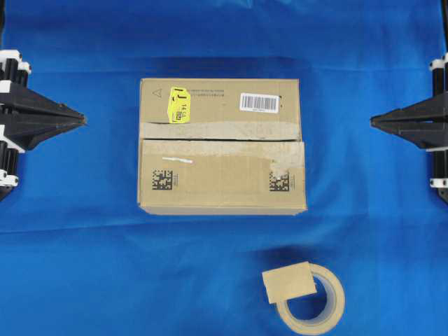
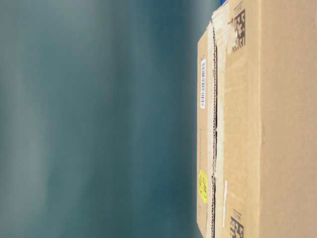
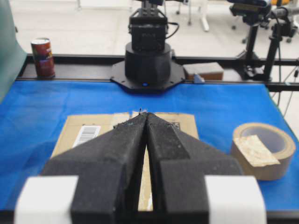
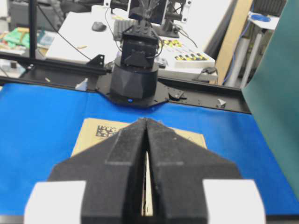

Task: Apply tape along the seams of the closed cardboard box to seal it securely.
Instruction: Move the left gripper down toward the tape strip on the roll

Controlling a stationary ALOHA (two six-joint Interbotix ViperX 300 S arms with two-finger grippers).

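The small square piece of tan-brown paper tape [image 1: 289, 281] lies atop the cream ring-shaped tape roll [image 1: 323, 312], near the rectangular brown cardboard box [image 1: 222, 171], well apart from both pincers. Left gripper [image 1: 83, 120] and right gripper [image 1: 372, 120] flank the box, jaws together, empty.

Matt brown cardboard box [image 1: 222, 157], corrugated core showing along the seams [image 1: 222, 140] — edged by a worn, pale paper strip [image 1: 220, 130], scuffed and torn in places. Glossy yellow sticker [image 1: 180, 105] and a white paper barcode label [image 1: 259, 102] on top. Blue cloth over the desk [image 1: 84, 245], slightly wrinkled. Cream paper tape roll [image 1: 311, 301], matt, with a tan paper tape [image 1: 289, 282] piece lying on its upper rim. Left end effector [image 3: 145, 113] and right end effector [image 4: 146, 120] — rough, grainy black foam-like fingers with smooth white bands.
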